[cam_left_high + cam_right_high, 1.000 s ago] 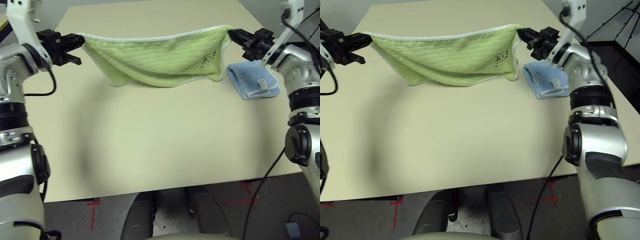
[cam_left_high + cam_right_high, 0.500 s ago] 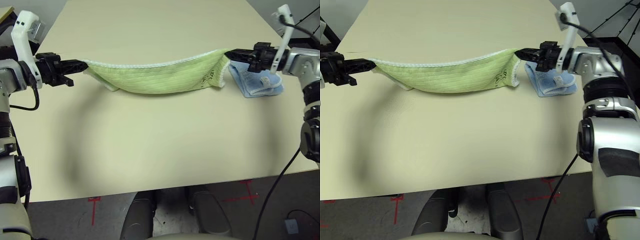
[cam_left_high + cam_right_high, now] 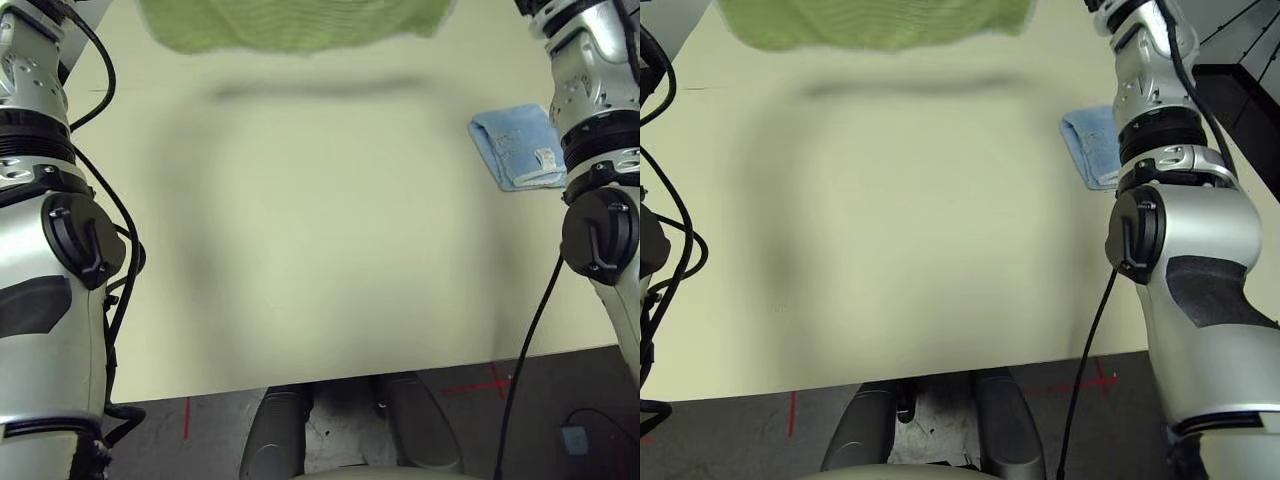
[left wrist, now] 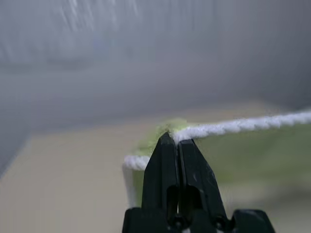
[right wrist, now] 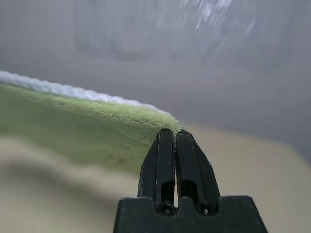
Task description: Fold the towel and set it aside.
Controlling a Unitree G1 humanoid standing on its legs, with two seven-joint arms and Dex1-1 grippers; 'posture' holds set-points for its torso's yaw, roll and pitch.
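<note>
green terry, soft and limp: the towel (image 3: 290,25) hangs in the air over the far part of the table (image 3: 330,260), its lower edge sagging in a shallow curve and throwing a blurred shadow on the tabletop beneath it. only its lower part shows in the head views. a white stitched edging runs along its top edge.

the left gripper (image 4: 174,138) has its two black fingers pressed together on the towel's left top corner, right at the white edging. the right gripper (image 5: 174,133) is likewise pinched shut on the right top corner, cloth bunched at its tips. between the two holds the top edge runs nearly taut.

judged from how it drapes, the cloth is light, floppy and not slippery; it will not keep any shape by itself and will fold wherever it is let down. the corners, on the stitched edging, look like the sound places to hold, since the hem gives the fingers something firm. too light a pinch could let a corner slide out.

a smaller folded light-blue cloth (image 3: 520,148) lies on the table at the right, well apart from the towel, beside the silver right forearm (image 3: 590,90).
</note>
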